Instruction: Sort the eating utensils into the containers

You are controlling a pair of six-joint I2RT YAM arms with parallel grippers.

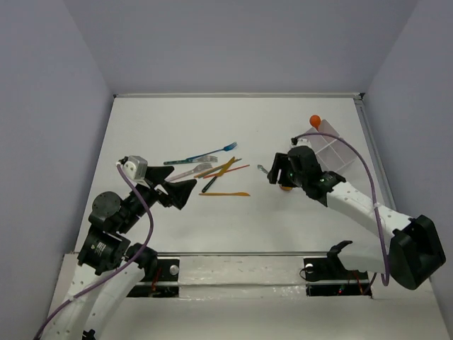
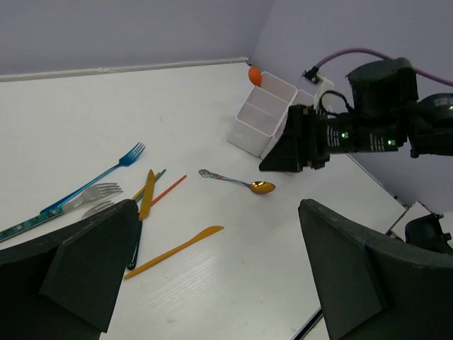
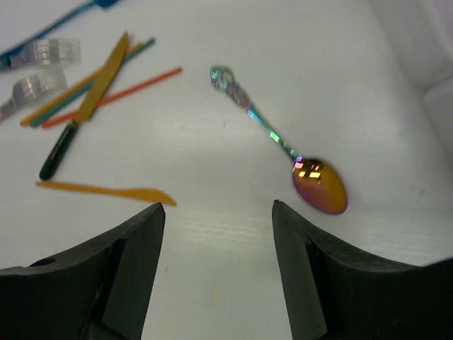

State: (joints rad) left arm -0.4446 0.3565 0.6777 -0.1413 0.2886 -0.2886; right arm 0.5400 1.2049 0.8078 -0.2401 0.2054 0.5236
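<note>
Jaws wide apart on both arms: our right gripper point(image 3: 218, 237) hovers empty just above the iridescent spoon point(image 3: 272, 136), and our left gripper point(image 2: 216, 244) is open too, holding nothing.

The spoon lies flat on the table point(image 1: 212, 234), between the pile of forks and knives point(image 1: 210, 170) and the divided container point(image 2: 265, 113), where one orange utensil point(image 2: 253, 74) stands. We judge the spoon light, stiff and slick, and best pinched across mid-handle. The right arm hides part of the container. Overlapping pieces in the pile are hard to tell apart.
</note>
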